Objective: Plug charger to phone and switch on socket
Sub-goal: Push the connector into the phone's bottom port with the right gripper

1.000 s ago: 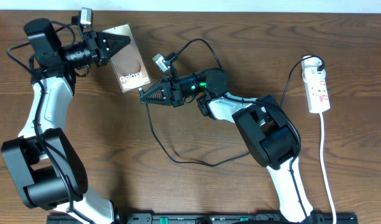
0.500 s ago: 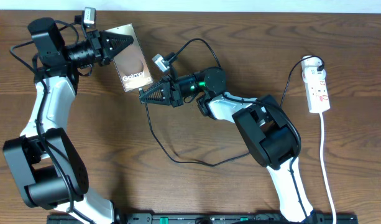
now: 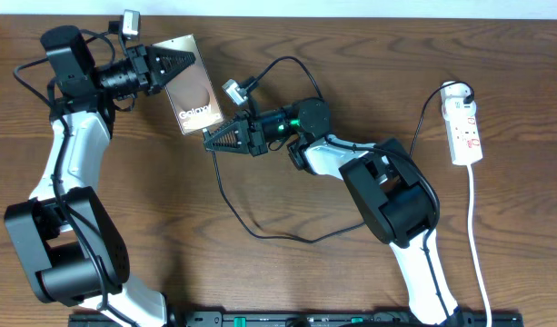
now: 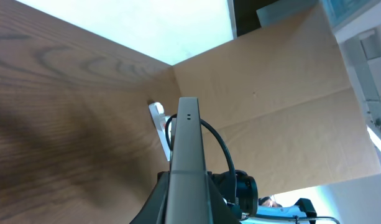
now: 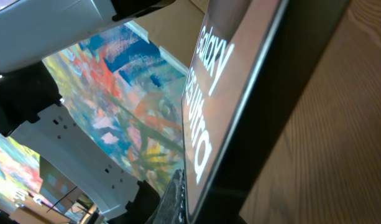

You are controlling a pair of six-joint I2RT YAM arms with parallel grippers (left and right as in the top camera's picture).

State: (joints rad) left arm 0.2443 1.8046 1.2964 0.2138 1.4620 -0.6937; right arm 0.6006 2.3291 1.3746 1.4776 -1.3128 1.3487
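Left end effector (image 3: 187, 60) is what I check first: its two dark fingers are clamped on the upper end of the flat rectangular smartphone with a dark frame and brownish screen (image 3: 198, 95). On the left wrist feed I see that smartphone (image 4: 188, 155) edge-on, running straight out from between the fingers. From overhead it sits left of centre over the brown wooden surface (image 3: 260, 286), angled, with the white "Galaxy" lettering facing up.

My right end effector (image 3: 210, 143) points left, with its tips just beside the smartphone's lower end. Its fingers are pressed together on the end of the long thin black charger cable (image 3: 231, 207), which drops away from the tips and loops across the surface towards the right arm's base. I cannot make out the plug tip itself. The right wrist feed is filled by the smartphone (image 5: 240, 93) very close up, its dark edge and white lettering slanting across the picture.

Well apart, at the far right, the narrow white power strip with red markings (image 3: 465, 127) lies flat, a black plug (image 3: 469, 98) at its far end and a white cord (image 3: 478, 245) trailing towards me.
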